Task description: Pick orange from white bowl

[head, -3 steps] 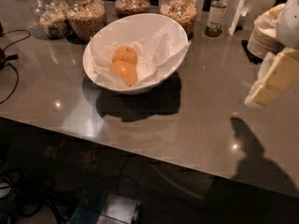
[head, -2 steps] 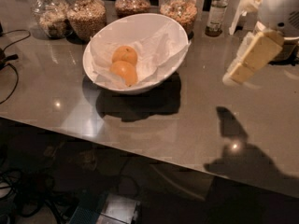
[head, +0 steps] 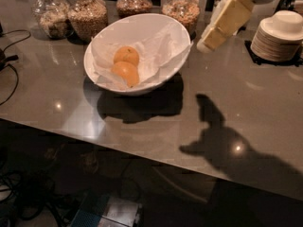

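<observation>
On table (head: 265, 108): bowl (head: 135, 25), oranges (head: 126, 73) inside, untouched. Swung in from farther right to just beside bowl's right rim: end effector (head: 211, 40), open and empty. Seemingly mid-approach, grasp not begun.

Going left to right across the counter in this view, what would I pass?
Black cables → white bowl holding oranges → gripper, hovering right of the bowl → stack of plates.

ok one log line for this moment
stage: pre-grasp | gripper: in air right of white bowl, apart | oranges: two in bowl, none held
</observation>
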### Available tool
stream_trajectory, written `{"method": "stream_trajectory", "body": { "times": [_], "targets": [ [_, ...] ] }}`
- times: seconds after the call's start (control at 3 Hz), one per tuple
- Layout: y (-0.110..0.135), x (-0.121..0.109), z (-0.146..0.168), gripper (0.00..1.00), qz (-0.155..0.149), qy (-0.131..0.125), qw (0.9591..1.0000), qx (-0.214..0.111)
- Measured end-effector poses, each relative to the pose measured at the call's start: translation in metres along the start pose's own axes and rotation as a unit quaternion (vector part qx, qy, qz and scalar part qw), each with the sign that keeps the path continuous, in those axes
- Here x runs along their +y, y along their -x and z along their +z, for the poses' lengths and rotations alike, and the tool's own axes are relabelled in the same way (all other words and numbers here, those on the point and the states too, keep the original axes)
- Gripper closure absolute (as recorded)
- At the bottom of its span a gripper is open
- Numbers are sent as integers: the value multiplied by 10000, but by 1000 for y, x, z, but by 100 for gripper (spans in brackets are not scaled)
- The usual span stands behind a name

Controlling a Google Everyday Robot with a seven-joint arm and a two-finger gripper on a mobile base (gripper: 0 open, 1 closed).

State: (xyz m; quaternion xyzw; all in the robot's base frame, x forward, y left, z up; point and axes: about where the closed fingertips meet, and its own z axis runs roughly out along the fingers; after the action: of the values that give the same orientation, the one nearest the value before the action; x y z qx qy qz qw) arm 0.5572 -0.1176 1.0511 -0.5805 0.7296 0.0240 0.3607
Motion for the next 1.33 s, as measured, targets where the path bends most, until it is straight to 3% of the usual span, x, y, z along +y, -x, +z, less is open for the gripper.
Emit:
{"method": "stream_trajectory", "body": {
  "times": [0.33, 0.67, 1.0, 1.33],
  "targets": [
    [3, 3, 3, 0, 52, 27, 9999, -136],
    [39, 3, 24, 0, -112, 162, 9956, -912],
    [102, -4, 52, 0, -253, 472, 9794, -1947],
    [160, -22, 70, 0, -167, 674, 9566, -2831]
  ]
}}
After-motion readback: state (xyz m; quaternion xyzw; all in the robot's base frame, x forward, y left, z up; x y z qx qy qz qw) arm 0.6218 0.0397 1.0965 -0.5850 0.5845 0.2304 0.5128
